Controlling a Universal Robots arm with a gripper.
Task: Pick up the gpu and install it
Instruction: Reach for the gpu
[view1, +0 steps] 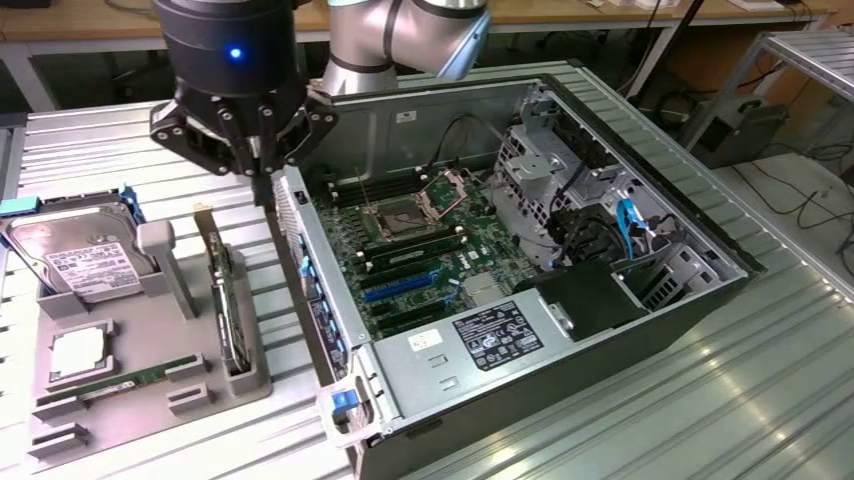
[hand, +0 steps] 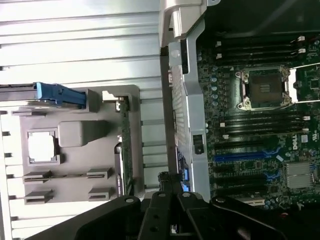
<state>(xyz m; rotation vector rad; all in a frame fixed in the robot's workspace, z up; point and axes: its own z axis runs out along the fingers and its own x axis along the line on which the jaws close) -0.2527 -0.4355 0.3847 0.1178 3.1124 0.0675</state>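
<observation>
One ribbed metal surface (view1: 747, 390) under everything. Carries, toward the exterior view's right, an open computer case (view1: 574, 390) lying on its side, interior facing up. Inside: green motherboard (view1: 441, 255) with bare CPU socket (view1: 400, 215), black memory slots and blue expansion slots alongside; labelled power supply (view1: 501, 335) at the corner nearest the camera; drive cage and cables along the exterior view's right.

Robot arm (view1: 387, 40) entering from the top of the exterior view, black wrist with a blue light. At its end, the pincer (view1: 263, 192): high between tray and case, right by the rim of the case's rear wall. Contact with that rim not clear. Fingers drawn together, tips meeting, nothing between them.

Grey tray (view1: 140, 335) on the exterior view's left, just beside the case. Holds, by size:
- silver hard drive (view1: 80, 262) with white label, propped in the cradle at the tray's far end
- gpu (view1: 218, 285) standing on edge in the slot nearest the case, green edge up, metal bracket away from the camera, apart from the pincer and not lifted
- square CPU chip (view1: 78, 350) flat in its pocket
- narrow RAM stick (view1: 114, 385) lying along the front of the tray
</observation>
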